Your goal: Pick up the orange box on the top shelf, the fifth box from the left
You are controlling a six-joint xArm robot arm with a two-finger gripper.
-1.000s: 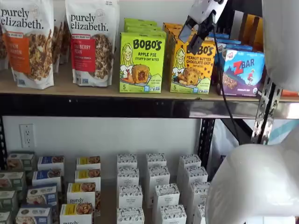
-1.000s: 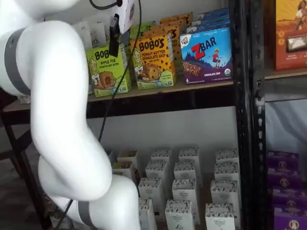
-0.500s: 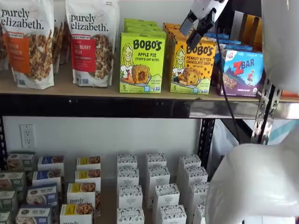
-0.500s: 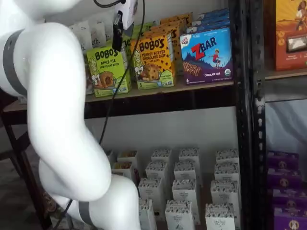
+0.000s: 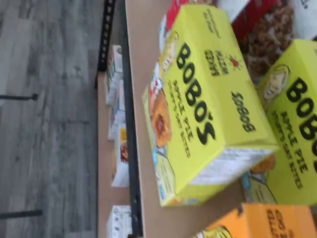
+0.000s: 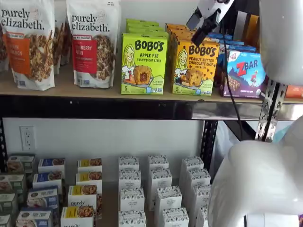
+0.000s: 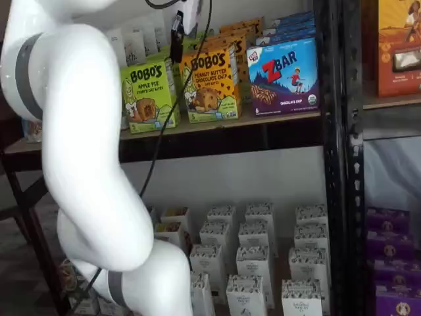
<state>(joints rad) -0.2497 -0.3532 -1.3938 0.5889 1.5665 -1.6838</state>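
Note:
The orange box [image 6: 195, 64] stands upright at the front of the top shelf [image 6: 94, 92], with a cartoon woman and an oat bite on its face. In both shelf views it sits between a lime-green carton and a blue one. My gripper [image 6: 196, 30] hangs in front of the box's upper edge, tilted, open, with a gap between its black fingers and nothing in them. The same box [image 7: 210, 82] appears in a shelf view with my gripper [image 7: 176, 46] side-on at its upper left corner. The wrist view catches only a corner of the orange box [image 5: 262, 220] on the tan shelf [image 5: 141, 99].
A lime-green Apple Pie box [image 6: 144, 64] [image 5: 208, 99] stands left of the orange box and a blue ZBar box [image 6: 246, 73] right of it. Granola bags [image 6: 92, 42] fill the shelf's left. Small white boxes [image 6: 156, 189] line the lower shelf. My white arm [image 7: 79, 164] crosses the foreground.
My gripper has risen a little and shifted right, closer to the orange box's top edge. Its fingers stay spread. No box has moved.

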